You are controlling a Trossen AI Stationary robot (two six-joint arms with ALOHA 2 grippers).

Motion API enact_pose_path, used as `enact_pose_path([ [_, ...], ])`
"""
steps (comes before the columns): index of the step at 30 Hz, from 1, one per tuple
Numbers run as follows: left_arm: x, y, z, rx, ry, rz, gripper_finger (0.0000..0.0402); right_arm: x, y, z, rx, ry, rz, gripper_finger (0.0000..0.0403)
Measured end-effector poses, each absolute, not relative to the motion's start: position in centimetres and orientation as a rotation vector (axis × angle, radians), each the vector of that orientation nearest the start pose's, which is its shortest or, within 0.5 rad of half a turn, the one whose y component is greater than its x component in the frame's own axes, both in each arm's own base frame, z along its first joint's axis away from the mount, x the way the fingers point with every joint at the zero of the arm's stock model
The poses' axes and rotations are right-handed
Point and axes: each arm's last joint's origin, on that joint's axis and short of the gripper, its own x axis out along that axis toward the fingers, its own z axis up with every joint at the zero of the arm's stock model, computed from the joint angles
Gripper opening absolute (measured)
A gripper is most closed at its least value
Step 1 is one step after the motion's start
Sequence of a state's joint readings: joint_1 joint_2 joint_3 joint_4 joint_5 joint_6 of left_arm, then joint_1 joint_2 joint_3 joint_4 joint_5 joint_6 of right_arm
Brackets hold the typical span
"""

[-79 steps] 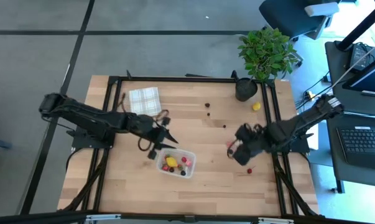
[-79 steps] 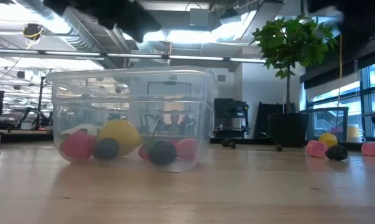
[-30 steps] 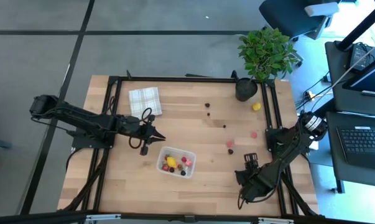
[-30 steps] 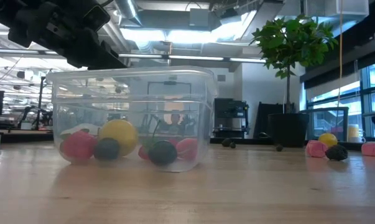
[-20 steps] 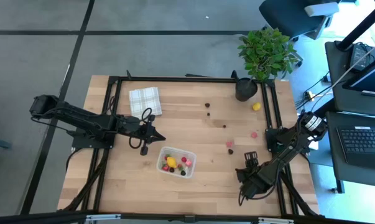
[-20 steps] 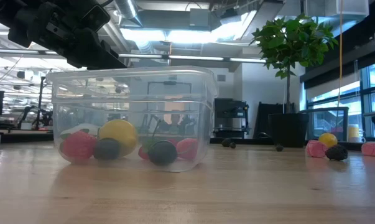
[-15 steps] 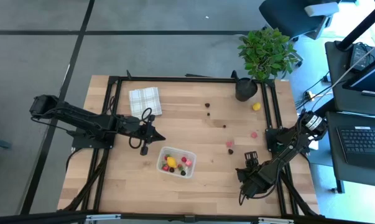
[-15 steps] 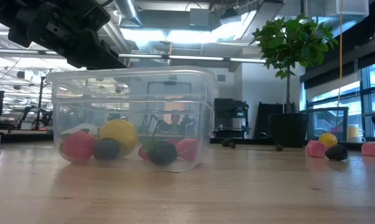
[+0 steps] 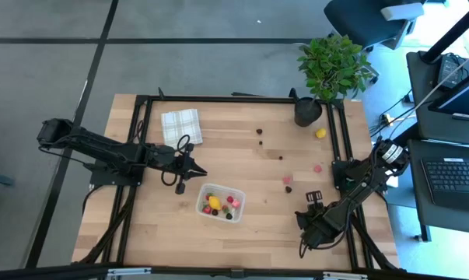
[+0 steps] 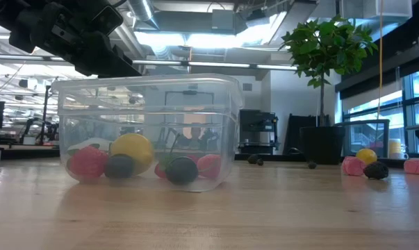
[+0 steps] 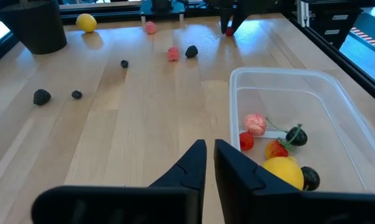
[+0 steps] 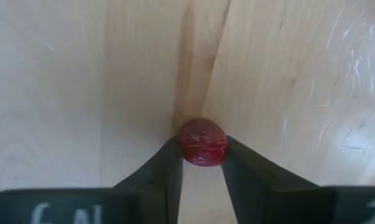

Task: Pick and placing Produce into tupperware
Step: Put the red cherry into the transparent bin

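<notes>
- R gripper (image 12: 201, 163) down at the table's 5 o'clock corner, fingers pinched in on a small red berry (image 12: 203, 142) – both tips touching its sides, berry on the wood.
- Judgement: that berry looks light, round, smooth-skinned, prob. a bit slick. Grip sits across its widest part, which is where you'd want it; off-centre and it'd squirt out.
- Gentle squeeze should do – can't tell if it's soft or hard.
- L gripper (image 11: 210, 163) hovering at 10 o'clock of the tupperware (image 9: 221, 202), fingers nearly together, nothing between them.
- Tub sits just below table centre, towards 6 o'clock. Clear walls, thin – looks light, could slide if bumped.
- Inside the tub already: yellow lemon (image 11: 282, 171), pink piece, red bits, dark berries.
- Loose on the wood: pink piece (image 9: 287, 180) + dark berry (image 9: 288, 189) at 3 o'clock of the tub, another pink piece, dark ones towards 12, yellow one (image 9: 320, 133) by the plant pot (image 9: 307, 111) at 1 o'clock.
- Checked cloth (image 9: 180, 125) at 11 o'clock, clear of the action.
</notes>
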State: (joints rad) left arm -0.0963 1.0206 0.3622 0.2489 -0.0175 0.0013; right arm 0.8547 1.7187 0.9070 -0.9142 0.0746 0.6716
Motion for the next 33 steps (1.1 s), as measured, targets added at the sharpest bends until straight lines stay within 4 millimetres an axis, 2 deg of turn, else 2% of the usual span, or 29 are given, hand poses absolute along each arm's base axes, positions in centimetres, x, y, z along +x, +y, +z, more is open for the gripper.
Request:
enact_pose_path([
  [12, 20.0, -1.9, 18.8, 0.025, 0.409, -0.078, 0.0055, 17.0, 19.2, 13.3, -0.228, 1.62, -0.025, 0.0091],
  [15, 20.0, -1.9, 18.8, 0.025, 0.409, -0.078, 0.0061, 17.9, 19.5, 13.9, -0.219, 1.581, -0.031, 0.009],
  [19, 20.0, -1.9, 18.8, 0.026, 0.409, -0.078, 0.0069, 20.1, 19.0, 15.7, -0.2, 1.502, -0.115, 0.009],
  [24, 20.0, -1.9, 18.8, 0.032, 0.409, -0.08, 0.0078, 24.8, 18.4, 19.5, -0.125, 1.284, -0.187, 0.009],
  [29, 20.0, -1.9, 18.7, 0.033, 0.409, -0.08, 0.0086, 29.8, 17.1, 23.5, -0.113, 1.055, -0.097, 0.0089],
  [33, 20.0, -1.9, 18.7, 0.033, 0.41, -0.08, 0.0093, 33.1, 15.7, 25.5, -0.139, 0.844, -0.021, 0.0089],
])
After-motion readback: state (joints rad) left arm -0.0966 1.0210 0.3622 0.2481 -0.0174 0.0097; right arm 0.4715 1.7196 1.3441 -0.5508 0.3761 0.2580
